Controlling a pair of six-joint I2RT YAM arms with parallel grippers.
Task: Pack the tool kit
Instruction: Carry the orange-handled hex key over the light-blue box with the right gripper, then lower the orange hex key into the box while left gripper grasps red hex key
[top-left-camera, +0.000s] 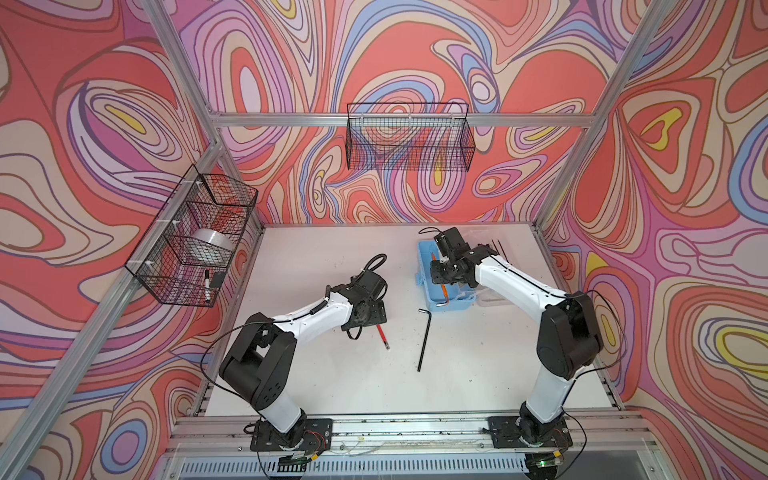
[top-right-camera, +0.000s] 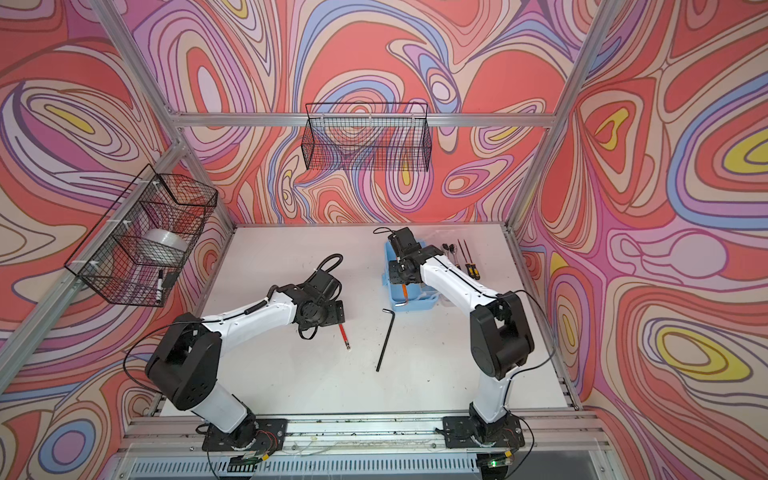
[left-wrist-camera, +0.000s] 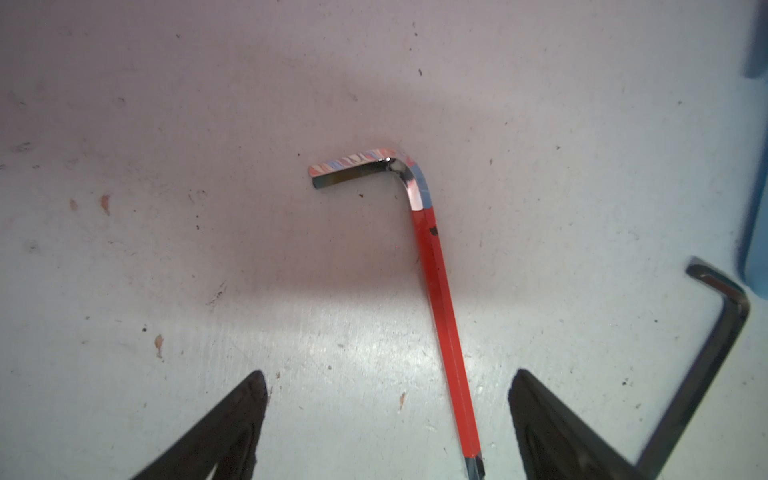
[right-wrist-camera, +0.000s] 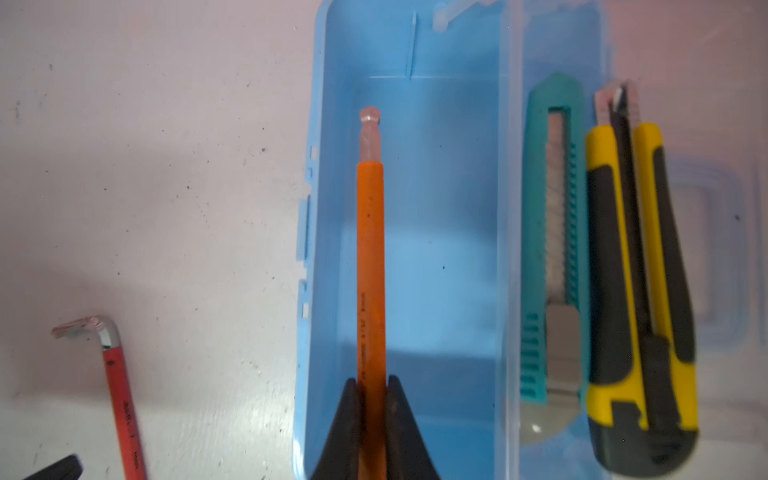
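Packing is barely starting: right end effector (right-wrist-camera: 372, 380) is pinching an orange-sleeved hex key (right-wrist-camera: 371, 249) over the empty light-blue plastic case (right-wrist-camera: 436, 187); left end effector (left-wrist-camera: 389, 371) is hovering spread.

1. Light-blue case (right-wrist-camera: 436, 270): open, tray bare, its clear lid (right-wrist-camera: 727, 249) laid flat alongside.
2. Orange hex key (right-wrist-camera: 371, 270): lengthwise over the case's tray, ball end forward, pinched in the right gripper (right-wrist-camera: 371, 386).
3. Teal cutter (right-wrist-camera: 552, 249) and yellow-black cutter (right-wrist-camera: 648, 291): side by side at the lid, parallel to the case.
4. Black hex key (top-left-camera: 424, 338): flat, just off the case's short end.
5. Red hex key (left-wrist-camera: 440, 291): flat, farther from the case, opposite its lid.
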